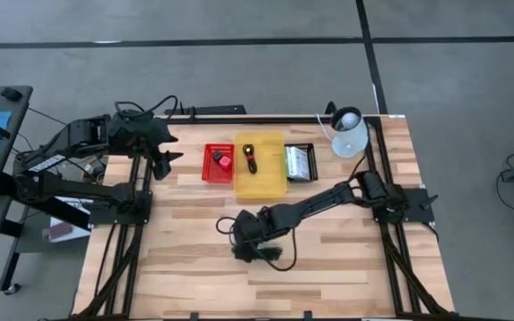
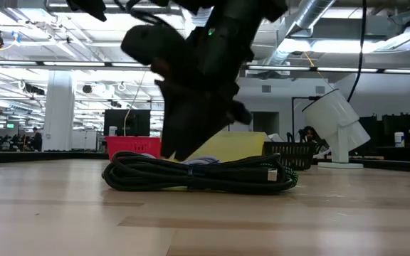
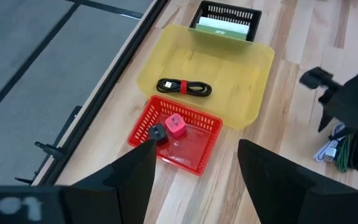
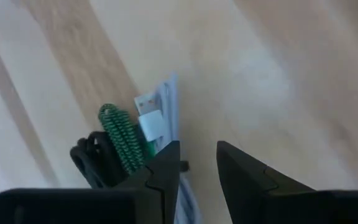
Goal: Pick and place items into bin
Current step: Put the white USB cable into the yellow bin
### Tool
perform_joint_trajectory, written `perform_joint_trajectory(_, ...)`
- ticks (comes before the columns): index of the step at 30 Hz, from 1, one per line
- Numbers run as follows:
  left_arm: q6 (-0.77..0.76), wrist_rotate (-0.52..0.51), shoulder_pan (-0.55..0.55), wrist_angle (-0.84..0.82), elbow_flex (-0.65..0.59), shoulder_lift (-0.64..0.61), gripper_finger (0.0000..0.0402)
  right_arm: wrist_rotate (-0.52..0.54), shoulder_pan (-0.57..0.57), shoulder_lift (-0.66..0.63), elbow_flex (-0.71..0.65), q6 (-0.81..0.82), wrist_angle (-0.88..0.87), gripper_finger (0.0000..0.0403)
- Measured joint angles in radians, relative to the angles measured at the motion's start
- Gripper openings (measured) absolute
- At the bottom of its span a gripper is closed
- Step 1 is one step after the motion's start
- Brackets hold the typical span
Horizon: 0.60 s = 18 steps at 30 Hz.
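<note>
A bundle of cords point(image 1: 261, 251) lies on the wooden table: a dark green braided cord point(image 4: 120, 140), a white cable with a white plug point(image 4: 151, 124) and a black cord point(image 4: 91, 160). In the low view the bundle point(image 2: 198, 174) rests flat on the table. My right gripper point(image 1: 248, 236) point(image 4: 197, 165) points down over the bundle's end, its fingers a little apart. My left gripper point(image 1: 163, 153) point(image 3: 194, 180) hangs open above the table's far left, near the red basket point(image 1: 219, 163). My right gripper stands close over the white cable and the green cord point(image 4: 135, 155). One finger point(image 4: 163, 168) covers the place, so I cannot tell whether it touches them.
Three containers stand in a row at the far side. The red basket point(image 3: 188, 112) holds a small red block point(image 3: 176, 126) and a dark piece point(image 3: 157, 132). The yellow tray point(image 3: 241, 62) holds a black cord point(image 3: 184, 87). The black basket point(image 3: 225, 15) holds a green-and-white pack. A white lamp point(image 1: 348, 129) stands far right.
</note>
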Motion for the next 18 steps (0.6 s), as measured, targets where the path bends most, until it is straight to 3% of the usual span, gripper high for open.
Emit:
perform_joint_trajectory(4, 0.000, 0.000, 0.000, -0.001, 0.000, 0.000, 0.0220, -0.104, -0.010, 0.027, 0.001, -0.002, 0.039, 0.0101)
perform_joint_trajectory(9, 0.000, 0.000, 0.000, -0.001, 0.000, 0.000, 0.0220, -0.158, -0.009, 0.060, 0.004, -0.003, 0.055, 0.0101)
perform_joint_trajectory(18, 0.000, 0.000, 0.000, -0.001, 0.000, 0.000, 0.0220, -0.123, -0.007, 0.064, 0.005, 0.003, 0.056, 0.0097)
